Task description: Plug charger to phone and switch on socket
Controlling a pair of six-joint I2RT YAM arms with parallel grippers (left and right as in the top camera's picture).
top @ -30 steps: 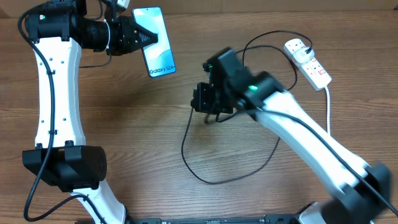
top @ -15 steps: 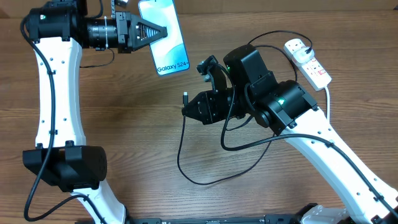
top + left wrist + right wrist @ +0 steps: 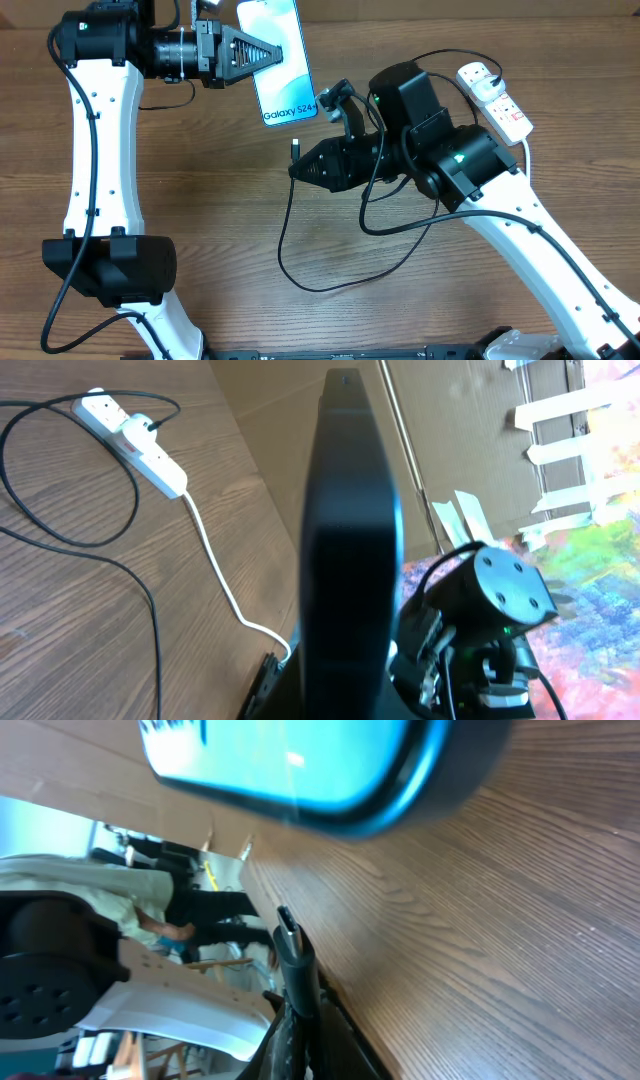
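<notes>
Overhead, my left fingers point(image 3: 250, 52) are clamped on the phone point(image 3: 280, 60), holding it off the surface point(image 3: 200, 220) with its lower short edge turned toward my right arm. My right fingers point(image 3: 315, 165) are closed on the charger point(image 3: 285, 250) just behind its tip point(image 3: 288, 935), which points at that edge but stands apart from it. The phone looks rigid, smooth and likely slippery, so I judge gripping across its long sides safest. The cable is limp; only the stiff housing behind the tip gives control. The socket point(image 3: 495, 98) lies well apart at the far right, plug point(image 3: 140, 425) apparently seated.
</notes>
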